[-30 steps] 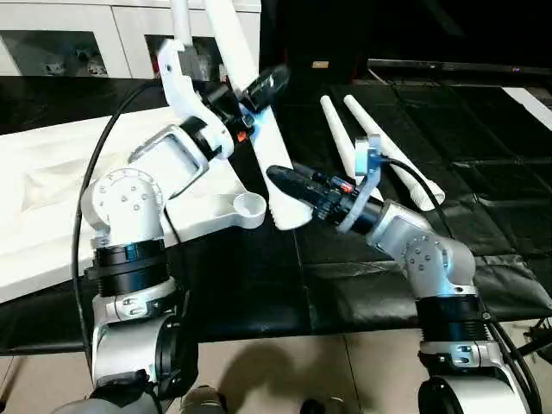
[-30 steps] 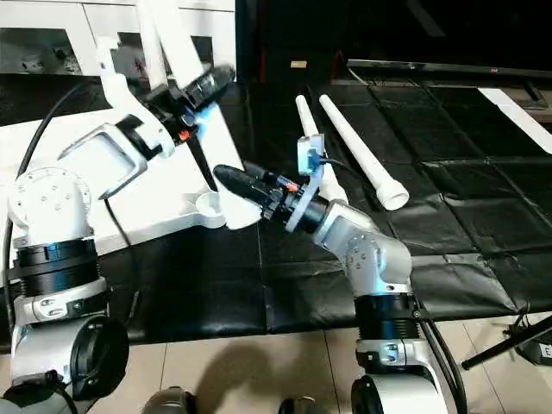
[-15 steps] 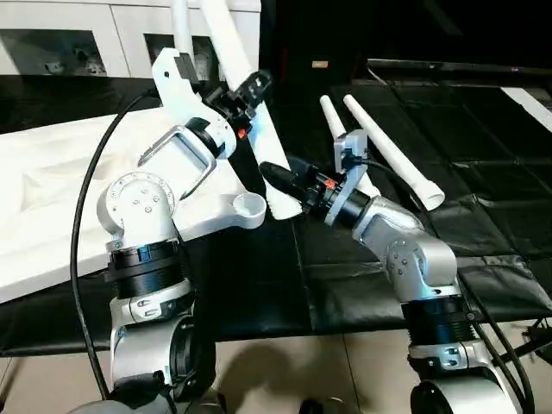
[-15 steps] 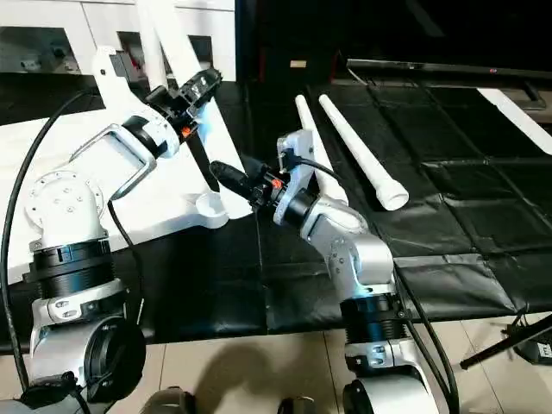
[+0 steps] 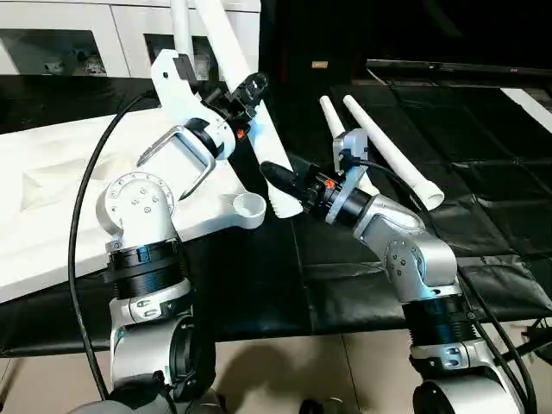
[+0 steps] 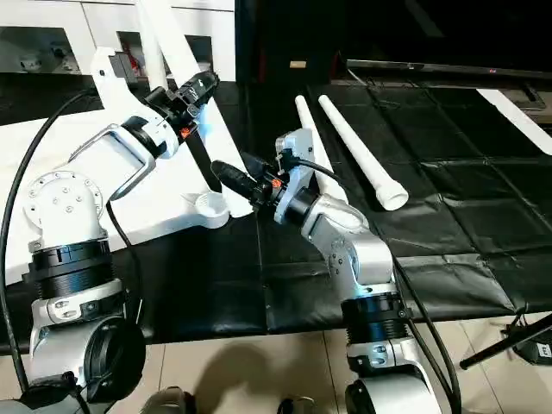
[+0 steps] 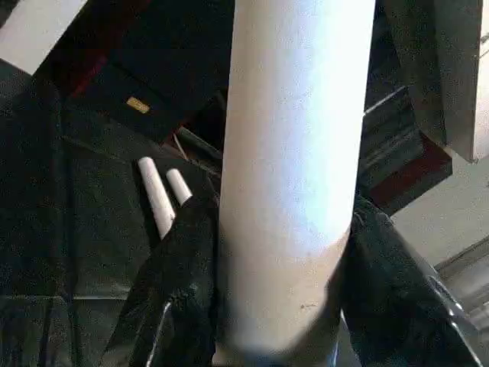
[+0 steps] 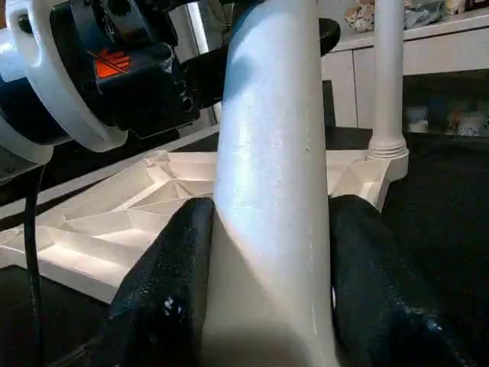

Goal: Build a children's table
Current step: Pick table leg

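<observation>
above the corner socket, both hands grip one white leg.

Head views: bright overhead light, white tabletop near blown out at left; black mat dim at right. Soft shadows on floor, bottom. Wrist views: close leg soft, glare streak.

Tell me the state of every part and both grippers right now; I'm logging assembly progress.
tabletop: lying underside up, near corner socket empty.
held leg: tilted, gripped by both grippers, threaded end just beside the near socket, not seated.
far leg: upright in its corner socket.
two spare legs: lying loose on the black mat.
left gripper: shut on the held leg.
right gripper: shut on the held leg, near its lower end.
</observation>
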`<state>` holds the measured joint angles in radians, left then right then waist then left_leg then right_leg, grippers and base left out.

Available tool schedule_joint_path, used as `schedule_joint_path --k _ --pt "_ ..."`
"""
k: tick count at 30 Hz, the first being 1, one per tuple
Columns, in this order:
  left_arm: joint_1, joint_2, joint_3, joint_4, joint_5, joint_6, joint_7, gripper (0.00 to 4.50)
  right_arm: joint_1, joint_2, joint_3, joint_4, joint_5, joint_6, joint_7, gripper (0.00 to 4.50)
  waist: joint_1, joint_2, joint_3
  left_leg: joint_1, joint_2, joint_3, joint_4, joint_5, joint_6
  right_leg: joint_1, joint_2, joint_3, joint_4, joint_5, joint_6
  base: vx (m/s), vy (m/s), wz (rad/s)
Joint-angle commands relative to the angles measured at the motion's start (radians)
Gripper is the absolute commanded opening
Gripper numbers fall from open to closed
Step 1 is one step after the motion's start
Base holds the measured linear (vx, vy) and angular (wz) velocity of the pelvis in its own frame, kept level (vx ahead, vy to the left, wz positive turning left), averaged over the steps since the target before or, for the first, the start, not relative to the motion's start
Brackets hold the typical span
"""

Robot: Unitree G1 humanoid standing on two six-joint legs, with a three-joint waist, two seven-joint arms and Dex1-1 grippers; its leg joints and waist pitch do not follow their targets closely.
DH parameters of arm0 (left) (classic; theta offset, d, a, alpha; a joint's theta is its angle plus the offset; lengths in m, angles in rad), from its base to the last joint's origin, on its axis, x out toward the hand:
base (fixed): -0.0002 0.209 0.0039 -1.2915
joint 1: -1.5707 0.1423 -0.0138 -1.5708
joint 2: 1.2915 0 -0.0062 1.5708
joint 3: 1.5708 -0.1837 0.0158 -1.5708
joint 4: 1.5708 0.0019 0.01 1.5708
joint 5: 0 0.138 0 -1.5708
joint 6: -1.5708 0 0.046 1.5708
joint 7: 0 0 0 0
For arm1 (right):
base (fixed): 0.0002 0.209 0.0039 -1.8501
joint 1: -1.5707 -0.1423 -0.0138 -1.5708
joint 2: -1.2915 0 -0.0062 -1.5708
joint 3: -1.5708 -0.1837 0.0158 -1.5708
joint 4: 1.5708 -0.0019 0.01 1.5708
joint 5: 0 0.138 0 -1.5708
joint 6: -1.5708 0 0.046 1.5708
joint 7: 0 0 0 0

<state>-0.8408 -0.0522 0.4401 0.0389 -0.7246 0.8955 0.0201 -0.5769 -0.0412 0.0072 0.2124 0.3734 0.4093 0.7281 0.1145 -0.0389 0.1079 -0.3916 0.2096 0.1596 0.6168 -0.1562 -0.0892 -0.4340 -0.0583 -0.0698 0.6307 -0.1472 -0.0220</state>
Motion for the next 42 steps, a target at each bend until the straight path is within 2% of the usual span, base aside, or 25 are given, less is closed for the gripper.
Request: schedule_joint_path --k 1,3,6,10,13,14,15,16,17,20,21,22,24,25,27,33,34,37,39,42 --pt "-0.023 -0.013 -0.016 -0.014 -0.032 -0.016 0.008 1.89 -0.006 0.001 0.026 0.016 -0.028 -0.006 -0.011 1.89 0.0 0.001 -0.11 0.01 0.005 0.004 -0.063 -0.181 0.008 0.071 -0.064 0.039 -0.088 -0.321 -0.099 0.0 0.0 0.0" --pt "-0.025 -0.009 -0.017 -0.012 -0.025 -0.024 0.007 1.89 -0.007 0.002 0.026 0.016 -0.024 0.0 -0.015 2.45 0.0 0.001 -0.11 0.01 0.005 0.003 -0.063 -0.182 0.007 0.07 -0.064 0.039 -0.088 -0.324 -0.097 0.0 0.0 0.0" --pt "-0.03 0.005 -0.024 -0.006 -0.005 -0.044 -0.002 1.89 -0.008 0.009 0.012 0.016 0.004 0.023 -0.018 2.62 -0.001 0.002 -0.11 0.011 0.005 0.003 -0.064 -0.184 0.007 0.07 -0.063 0.038 -0.088 -0.322 -0.094 0.0 0.0 0.0" --pt "-0.035 0.06 -0.053 0.014 0.043 -0.068 -0.039 1.86 -0.031 0.039 -0.057 0.056 0.017 0.001 -0.119 3.01 -0.005 0.003 -0.11 0.013 0.005 0.003 -0.066 -0.185 -0.003 0.067 -0.065 0.039 -0.086 -0.33 -0.093 0.0 0.0 0.0" --pt "-0.035 0.098 -0.072 0.03 0.069 -0.08 -0.068 1.84 -0.034 0.02 -0.034 0.049 0.002 0.056 -0.118 3.29 -0.003 0.003 -0.111 0.014 0.006 0.002 -0.066 -0.175 -0.008 0.069 -0.063 0.04 -0.083 -0.308 -0.09 0.0 0.0 0.0" --pt "-0.032 0.12 -0.087 0.034 0.081 -0.084 -0.091 1.84 -0.029 0.003 -0.005 0.042 -0.021 0.056 -0.1 3.37 -0.001 0.003 -0.111 0.014 0.006 0.002 -0.068 -0.175 -0.01 0.069 -0.064 0.04 -0.083 -0.3 -0.088 0.0 0.0 0.0" --pt "-0.03 0.13 -0.095 0.038 0.087 -0.085 -0.104 1.84 -0.024 -0.009 0.018 0.039 -0.048 0.016 -0.084 3.46 -0.002 0.002 -0.111 0.014 0.007 0.003 -0.067 -0.174 -0.013 0.07 -0.064 0.04 -0.082 -0.295 -0.088 0.0 0.0 0.0" --pt "-0.028 0.143 -0.106 0.043 0.095 -0.087 -0.121 1.84 -0.019 -0.004 0.014 0.038 -0.035 -0.024 -0.052 3.46 -0.001 0.001 -0.112 0.012 0.007 0.004 -0.067 -0.176 -0.016 0.07 -0.067 0.041 -0.082 -0.294 -0.086 0.0 0.0 0.0" --pt "-0.026 0.151 -0.114 0.046 0.1 -0.09 -0.131 1.84 -0.016 0.002 0.007 0.038 -0.019 -0.047 -0.03 3.66 -0.001 0.001 -0.112 0.013 0.007 0.004 -0.066 -0.181 -0.014 0.069 -0.068 0.042 -0.083 -0.299 -0.086 0.0 0.0 0.0" --pt "-0.019 0.194 -0.158 0.068 0.125 -0.1 -0.193 1.84 -0.018 -0.004 -0.012 0.033 0.016 -0.05 0.0 3.95 -0.001 0.001 -0.11 0.015 0.008 0.004 -0.068 -0.186 -0.007 0.067 -0.068 0.042 -0.083 -0.308 -0.101 0.0 0.0 0.0" --pt "-0.017 0.206 -0.174 0.074 0.131 -0.102 -0.214 1.84 -0.021 -0.008 -0.01 0.034 0.011 -0.051 -0.005 3.95 -0.001 0.0 -0.11 0.015 0.008 0.003 -0.068 -0.187 -0.007 0.067 -0.067 0.042 -0.083 -0.311 -0.1 0.0 0.0 0.0" --pt "-0.015 0.216 -0.187 0.078 0.136 -0.105 -0.232 1.84 -0.023 -0.011 -0.009 0.037 0.007 -0.051 -0.008 4.17 -0.002 0.001 -0.111 0.015 0.008 0.003 -0.069 -0.188 -0.012 0.068 -0.067 0.042 -0.082 -0.313 -0.1 0.0 0.0 0.0" --pt "-0.012 0.235 -0.214 0.079 0.141 -0.101 -0.271 1.84 -0.035 -0.021 -0.008 0.04 -0.009 -0.033 -0.038 4.23 -0.002 0.003 -0.111 0.016 0.009 0.002 -0.069 -0.184 -0.019 0.068 -0.067 0.042 -0.079 -0.3 -0.109 0.0 0.0 0.0" --pt "-0.01 0.247 -0.231 0.075 0.135 -0.093 -0.303 1.84 -0.046 -0.03 -0.006 0.045 -0.015 -0.026 -0.046 4.34 -0.003 0.0 -0.112 0.016 0.009 0.004 -0.069 -0.181 -0.023 0.068 -0.068 0.043 -0.078 -0.291 -0.115 0.0 0.0 0.0" --pt "-0.01 0.273 -0.268 0.06 0.121 -0.078 -0.373 1.84 -0.073 -0.058 -0.003 0.052 -0.008 0.043 -0.043 4.48 -0.003 0.001 -0.111 0.017 0.006 0.004 -0.069 -0.178 -0.024 0.07 -0.066 0.043 -0.077 -0.294 -0.121 0.0 0.0 0.0" --pt "-0.018 0.303 -0.313 0.034 0.103 -0.052 -0.462 1.84 -0.096 -0.108 0.009 0.057 0.01 0.077 0.06 4.5 -0.002 0.001 -0.112 0.014 0.009 0.006 -0.066 -0.169 -0.019 0.072 -0.067 0.045 -0.072 -0.258 -0.132 0.0 0.0 0.0" --pt "-0.017 0.319 -0.34 0.017 0.091 -0.047 -0.517 1.84 -0.109 -0.128 0.006 0.064 0.048 0.128 0.103 4.5 -0.001 0.001 -0.114 0.016 0.007 0.005 -0.066 -0.167 -0.014 0.075 -0.067 0.044 -0.071 -0.256 -0.142 0.0 0.0 0.0" --pt "-0.016 0.33 -0.368 -0.01 0.075 -0.036 -0.57 1.83 -0.126 -0.158 0.015 0.075 0.081 0.164 0.169 4.5 0.0 -0.001 -0.113 0.015 0.01 0.006 -0.065 -0.174 -0.014 0.076 -0.069 0.044 -0.073 -0.267 -0.153 0.0 0.0 0.0" --pt "-0.017 0.337 -0.385 -0.026 0.072 -0.034 -0.593 1.83 -0.139 -0.174 0.024 0.084 0.097 0.207 0.198 4.5 -0.001 -0.005 -0.11 0.014 0.009 0.007 -0.065 -0.177 -0.015 0.075 -0.068 0.044 -0.075 -0.281 -0.151 0.0 0.0 0.0" --pt "-0.02 0.339 -0.396 -0.042 0.066 -0.028 -0.611 1.83 -0.153 -0.184 0.033 0.098 0.091 0.221 0.211 4.5 -0.001 -0.005 -0.11 0.013 0.009 0.007 -0.065 -0.177 -0.019 0.074 -0.069 0.043 -0.076 -0.305 -0.14 0.0 0.0 0.0"
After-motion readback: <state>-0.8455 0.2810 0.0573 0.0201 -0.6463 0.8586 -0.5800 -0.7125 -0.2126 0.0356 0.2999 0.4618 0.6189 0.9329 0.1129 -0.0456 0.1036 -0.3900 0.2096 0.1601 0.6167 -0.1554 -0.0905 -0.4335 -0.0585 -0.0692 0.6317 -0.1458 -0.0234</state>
